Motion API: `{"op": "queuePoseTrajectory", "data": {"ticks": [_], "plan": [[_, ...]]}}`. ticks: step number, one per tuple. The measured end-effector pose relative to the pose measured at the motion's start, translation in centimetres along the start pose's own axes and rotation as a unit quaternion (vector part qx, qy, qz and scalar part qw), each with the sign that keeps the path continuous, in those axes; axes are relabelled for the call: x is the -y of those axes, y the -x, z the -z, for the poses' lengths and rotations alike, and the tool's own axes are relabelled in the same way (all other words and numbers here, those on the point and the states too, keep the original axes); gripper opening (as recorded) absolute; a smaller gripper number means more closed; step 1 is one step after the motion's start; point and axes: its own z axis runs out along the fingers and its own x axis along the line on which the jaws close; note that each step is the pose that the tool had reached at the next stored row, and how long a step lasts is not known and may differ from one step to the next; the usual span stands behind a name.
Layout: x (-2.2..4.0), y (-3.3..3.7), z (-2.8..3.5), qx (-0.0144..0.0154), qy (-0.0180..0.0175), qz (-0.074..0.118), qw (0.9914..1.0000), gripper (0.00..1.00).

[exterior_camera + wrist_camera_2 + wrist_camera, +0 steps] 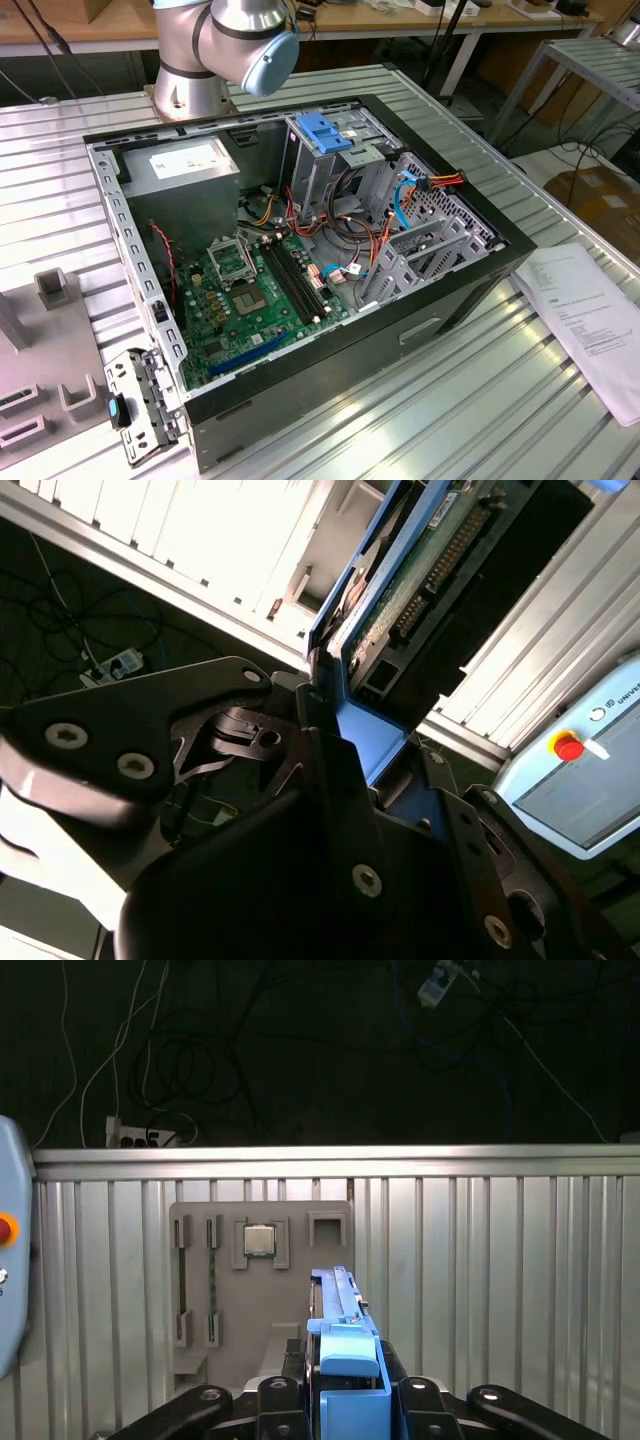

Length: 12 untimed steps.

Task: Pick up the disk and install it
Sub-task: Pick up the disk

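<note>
Black linkage plates and bolt heads of my gripper [345, 1385] lie closest to the lens in both wrist views. My jaws are closed on the disk [341, 1312], clamping it at one end where a blue rail wraps its edge.

In the second wrist view the gripper [335, 730] holds the disk [425, 565] edge-on, its green circuit board and a row of connector pins exposed, with blue rails along its long sides. A teach pendant [585, 780] with a red button [568, 747] lies nearby.

In the first wrist view the disk projects from my fingers over the ribbed metal table [500, 1260]. Past it lies a grey fixture plate [225, 1290] carrying a square chip [259, 1239] in one recess. Cables [190, 1060] trail on the dark floor past the table edge.

In the exterior view the arm's base joints [225, 45] stand behind an open computer case [350, 350]. Inside it are a motherboard [250, 290], a grey power-supply box [185, 165] and a drive cage with a blue handle [325, 130]. A printed sheet [590, 310] lies on the table toward the exterior view's right.
</note>
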Motion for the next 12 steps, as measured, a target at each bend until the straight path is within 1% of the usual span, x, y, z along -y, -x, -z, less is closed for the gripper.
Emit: {"op": "queuePoseTrajectory", "data": {"ticks": [9,12], "plan": [[1.17,0.02,-0.01,-0.0001,0.0,0.0,1.0,0.37],[1.67,0.03,-0.02,0.0,0.0,0.0,1.0,0.37]]}}
